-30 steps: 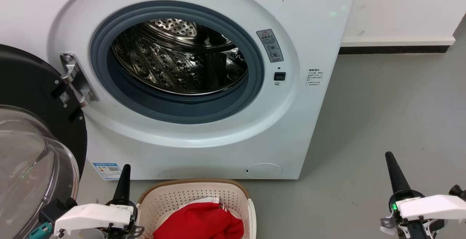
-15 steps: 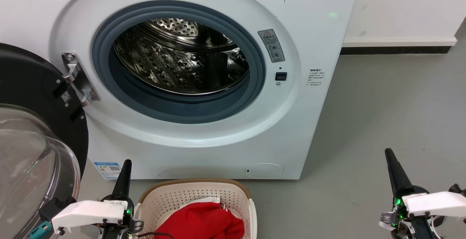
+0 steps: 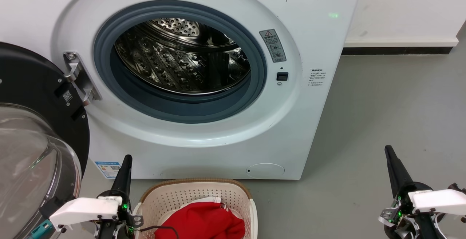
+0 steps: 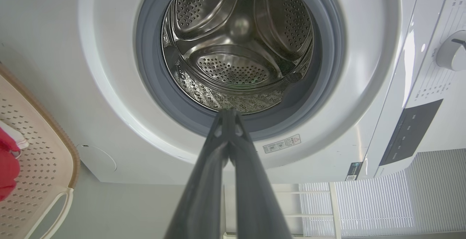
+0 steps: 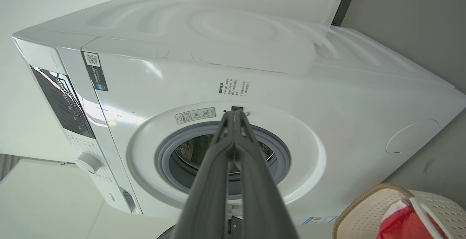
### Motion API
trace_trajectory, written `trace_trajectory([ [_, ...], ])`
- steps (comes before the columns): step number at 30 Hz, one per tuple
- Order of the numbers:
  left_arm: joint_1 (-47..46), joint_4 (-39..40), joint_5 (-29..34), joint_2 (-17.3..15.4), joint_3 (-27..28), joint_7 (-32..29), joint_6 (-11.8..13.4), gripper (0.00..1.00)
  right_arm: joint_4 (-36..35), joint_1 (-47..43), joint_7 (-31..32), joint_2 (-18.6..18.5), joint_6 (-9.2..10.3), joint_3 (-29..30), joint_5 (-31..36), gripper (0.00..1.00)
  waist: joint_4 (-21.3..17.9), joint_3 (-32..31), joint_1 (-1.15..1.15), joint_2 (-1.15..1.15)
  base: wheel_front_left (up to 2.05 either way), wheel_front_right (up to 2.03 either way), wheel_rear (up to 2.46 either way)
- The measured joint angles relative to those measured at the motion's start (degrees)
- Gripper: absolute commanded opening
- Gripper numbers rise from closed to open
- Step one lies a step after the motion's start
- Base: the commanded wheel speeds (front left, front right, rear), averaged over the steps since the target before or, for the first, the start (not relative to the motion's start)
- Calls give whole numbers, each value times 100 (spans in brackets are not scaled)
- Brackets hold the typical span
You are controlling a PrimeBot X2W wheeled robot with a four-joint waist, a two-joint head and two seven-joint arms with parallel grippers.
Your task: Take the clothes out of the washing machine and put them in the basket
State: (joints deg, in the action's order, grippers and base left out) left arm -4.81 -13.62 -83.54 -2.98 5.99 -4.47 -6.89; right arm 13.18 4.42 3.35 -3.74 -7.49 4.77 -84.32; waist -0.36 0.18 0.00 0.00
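**Head view: red clothes [image 3: 200,224] heaped in the basket [image 3: 171,199]**

White washing machine [image 3: 320,42] across the upper frame, black-rimmed glass door [image 3: 32,86] swung wide at the left. Within the grey gasket [image 3: 182,113], perforated steel drum [image 3: 174,64] in plain sight. Basket on the grey floor [image 3: 382,104] just in front of the washer, red heap inside it with white-striped trim at the top edge; one garment or two, impossible to tell. Left gripper [image 3: 127,158] low at the left, just beside the basket's left rim, fingers pressed together, nothing between them. Right gripper [image 3: 388,148] low at the right above bare floor, well apart from the basket, fingers likewise together and empty.

Left wrist view: joined tips against the lower gasket, basket corner and a sliver of red at the left edge. Right wrist view: joined tips against the porthole's white surround, basket and red cloth in the lower right corner.
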Motion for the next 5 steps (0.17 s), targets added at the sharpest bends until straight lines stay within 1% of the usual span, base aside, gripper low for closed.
trace_trajectory([
  [5,-17,-10,-168,0,10,-44,-5,0,12,36,37,0,0,9,-185,0,7,0,0,0,0,0,0],
])
